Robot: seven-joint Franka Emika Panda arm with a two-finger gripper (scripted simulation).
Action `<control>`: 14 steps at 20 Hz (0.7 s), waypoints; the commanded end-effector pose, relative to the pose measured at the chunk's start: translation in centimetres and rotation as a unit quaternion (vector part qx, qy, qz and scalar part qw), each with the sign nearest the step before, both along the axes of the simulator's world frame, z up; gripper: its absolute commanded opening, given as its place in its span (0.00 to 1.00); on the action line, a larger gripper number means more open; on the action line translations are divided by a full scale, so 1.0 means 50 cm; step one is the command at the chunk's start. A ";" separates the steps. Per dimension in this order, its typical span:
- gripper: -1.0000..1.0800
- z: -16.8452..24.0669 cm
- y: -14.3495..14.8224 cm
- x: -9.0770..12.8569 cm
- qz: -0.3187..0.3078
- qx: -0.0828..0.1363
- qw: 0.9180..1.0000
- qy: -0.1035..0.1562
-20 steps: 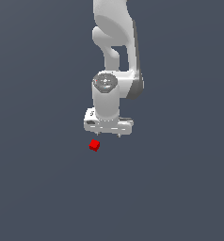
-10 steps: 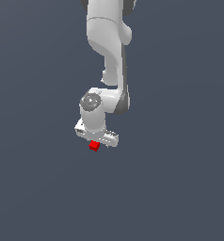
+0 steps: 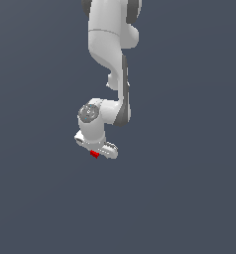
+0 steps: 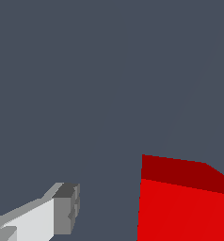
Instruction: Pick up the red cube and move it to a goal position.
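In the wrist view one fingertip [image 4: 67, 209] stands just beside the red cube [image 4: 184, 207], not touching, so the jaws are apart; the gripper [image 3: 96, 149] should descend centred over it, near the worktop's middle, before closing.

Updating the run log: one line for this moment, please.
phase: closing in | white robot gripper: over cube, finger clear of it | small bright red cube: ungrasped

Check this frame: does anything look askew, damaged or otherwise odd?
Nothing stands out. The red cube looks intact, sitting close under the claw, and one fingertip shows a clear gap beside it. Whether the other finger touches it cannot be told.
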State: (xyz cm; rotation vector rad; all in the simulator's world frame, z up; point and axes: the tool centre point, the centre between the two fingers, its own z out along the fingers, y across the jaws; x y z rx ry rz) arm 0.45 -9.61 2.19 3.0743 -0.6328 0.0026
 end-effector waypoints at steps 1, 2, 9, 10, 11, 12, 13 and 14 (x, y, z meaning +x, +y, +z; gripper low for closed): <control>0.00 -0.004 0.008 0.001 0.002 0.001 1.000 0.001; 0.00 -0.004 0.008 0.001 0.002 0.001 1.000 0.001; 0.00 -0.004 0.008 0.001 0.002 0.001 1.000 0.001; 0.00 -0.004 0.008 0.001 0.002 0.001 1.000 0.001; 0.00 -0.003 0.008 0.000 0.002 0.001 1.000 0.001; 0.00 -0.003 0.008 0.000 0.002 0.001 1.000 0.001; 0.00 -0.003 0.009 -0.001 0.002 0.001 1.000 0.001; 0.00 -0.002 0.009 -0.002 0.002 0.001 1.000 0.001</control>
